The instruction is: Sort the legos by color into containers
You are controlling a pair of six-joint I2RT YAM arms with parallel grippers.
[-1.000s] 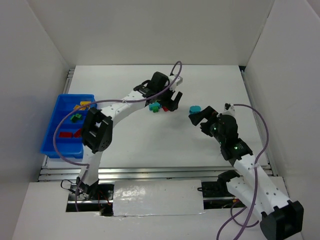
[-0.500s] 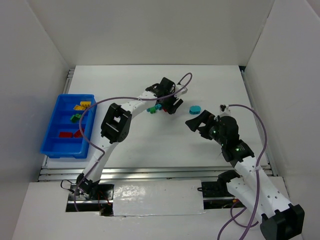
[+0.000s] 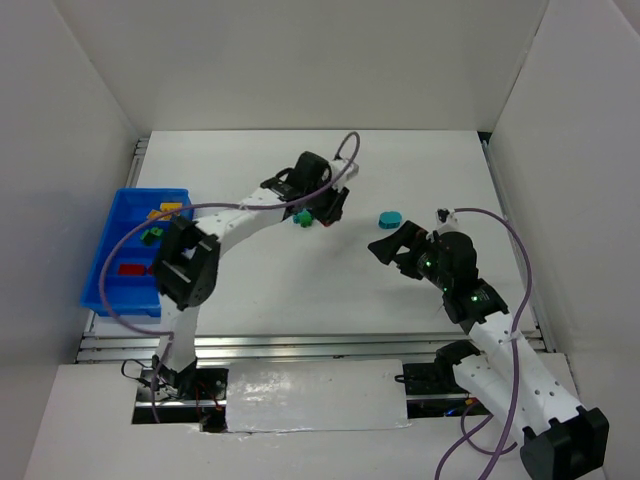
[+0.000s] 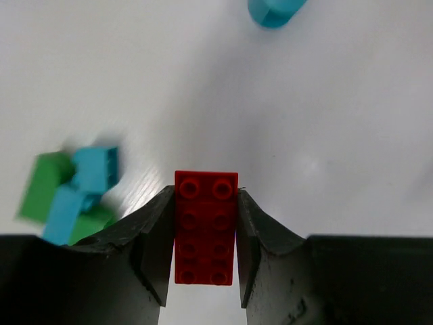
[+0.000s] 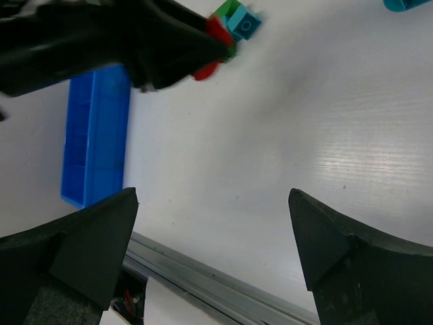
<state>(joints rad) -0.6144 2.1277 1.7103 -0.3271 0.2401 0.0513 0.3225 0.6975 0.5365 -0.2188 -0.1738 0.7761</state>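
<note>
This is a robotics lab test cell, not a lived-in room. A bare white tabletop (image 3: 300,290) is boxed in by plain white wall panels (image 3: 300,60) on 3 sides. 2 white-and-black jointed robot arms, left (image 3: 240,221) and right (image 3: 500,350), trail purple cables (image 3: 527,260) and rise beside ribbed aluminium rails (image 3: 300,346) at the near edge. The only props are 1 long blue plastic divided tray (image 3: 105,292) and small coloured plastic toy bricks (image 3: 302,216).

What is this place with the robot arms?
Probably a robot lab test booth: plain white walls box in a white table, a left robot arm and right robot arm stand at its edge, and a blue plastic divided tray holds small coloured bricks.
</note>
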